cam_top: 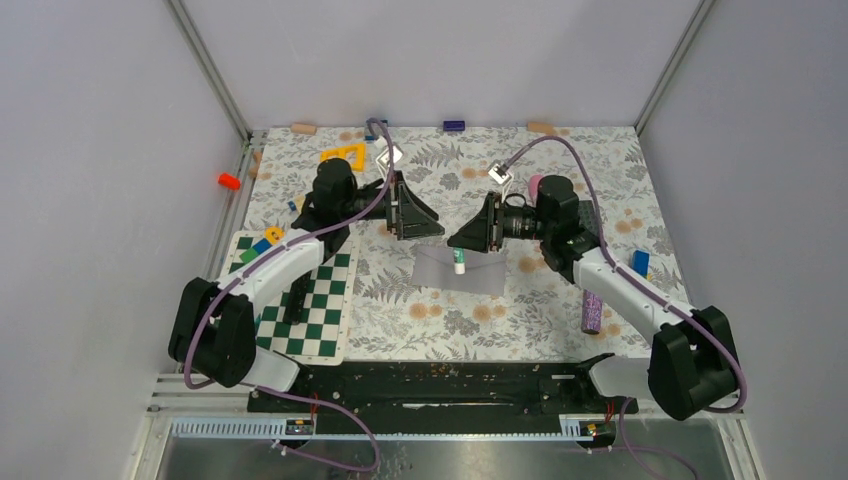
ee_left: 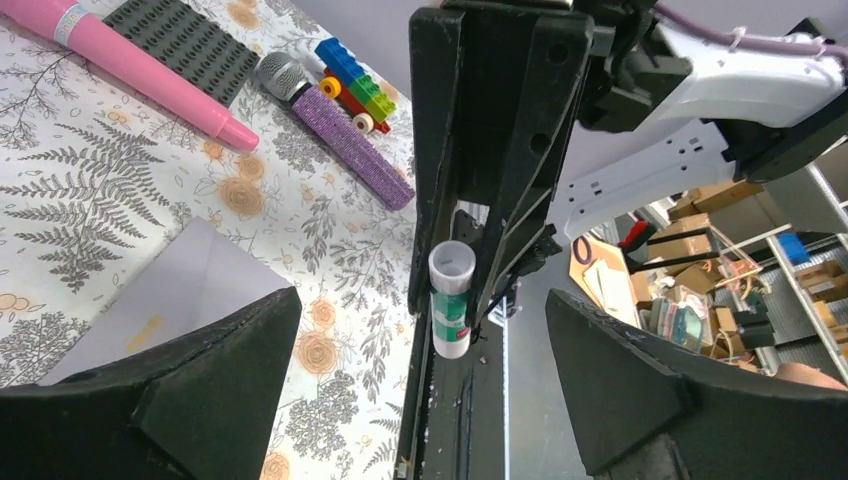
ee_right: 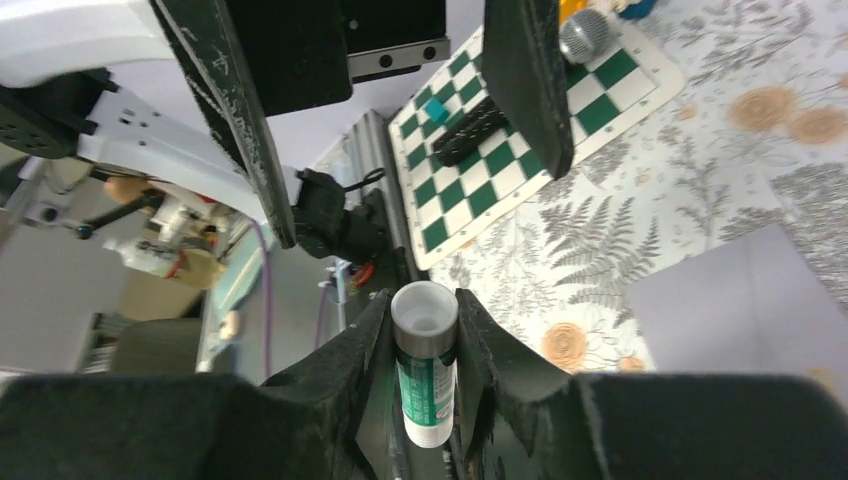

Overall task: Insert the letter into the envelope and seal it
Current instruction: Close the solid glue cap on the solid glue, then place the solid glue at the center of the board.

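The grey envelope (cam_top: 460, 272) lies flat on the floral table mat, also visible in the left wrist view (ee_left: 190, 290) and the right wrist view (ee_right: 740, 310). The letter does not show in any view. High above the envelope, my right gripper (cam_top: 462, 245) (ee_right: 424, 310) is shut on a green-and-white glue stick (cam_top: 460, 262) (ee_right: 425, 380), which hangs upright between its fingers. My left gripper (cam_top: 432, 228) (ee_left: 420, 300) faces it from the left, open wide, with nothing between its fingers. The glue stick (ee_left: 451, 300) sits a short way beyond those open fingers.
A green-and-white chessboard (cam_top: 320, 310) lies at the near left under the left arm. A purple glitter microphone (cam_top: 591, 312) (ee_left: 350, 140) rests at the right. A pink marker (ee_left: 140, 65), a dark studded plate (ee_left: 185, 40) and a toy brick car (ee_left: 350, 85) lie nearby.
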Available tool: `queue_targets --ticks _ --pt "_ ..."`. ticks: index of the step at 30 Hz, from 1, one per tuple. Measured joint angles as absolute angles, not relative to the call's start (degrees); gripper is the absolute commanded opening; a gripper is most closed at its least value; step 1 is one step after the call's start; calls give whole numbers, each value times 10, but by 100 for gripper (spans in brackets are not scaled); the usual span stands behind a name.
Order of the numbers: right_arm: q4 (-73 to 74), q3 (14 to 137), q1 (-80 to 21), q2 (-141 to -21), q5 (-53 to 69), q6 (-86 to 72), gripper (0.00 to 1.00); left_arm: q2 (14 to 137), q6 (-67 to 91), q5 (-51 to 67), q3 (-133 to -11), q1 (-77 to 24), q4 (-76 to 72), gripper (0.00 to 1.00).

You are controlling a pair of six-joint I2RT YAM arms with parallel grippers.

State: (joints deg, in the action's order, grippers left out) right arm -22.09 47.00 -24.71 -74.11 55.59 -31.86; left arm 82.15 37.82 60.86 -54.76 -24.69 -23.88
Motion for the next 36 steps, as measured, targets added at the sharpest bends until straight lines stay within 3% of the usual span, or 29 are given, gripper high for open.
queue_targets --ticks 8,18,24,36 --pt "-149 470 -244 -698 411 -75 0 814 230 576 -587 -249 -97 99" --pt "-360 308 -222 -721 144 42 0 797 110 532 -588 -250 -5 99" --pt "-375 307 -217 -713 164 -44 0 802 57 517 -598 -272 24 99" --pt "-399 368 -206 -686 347 -277 0 875 22 529 -657 -304 55 96"
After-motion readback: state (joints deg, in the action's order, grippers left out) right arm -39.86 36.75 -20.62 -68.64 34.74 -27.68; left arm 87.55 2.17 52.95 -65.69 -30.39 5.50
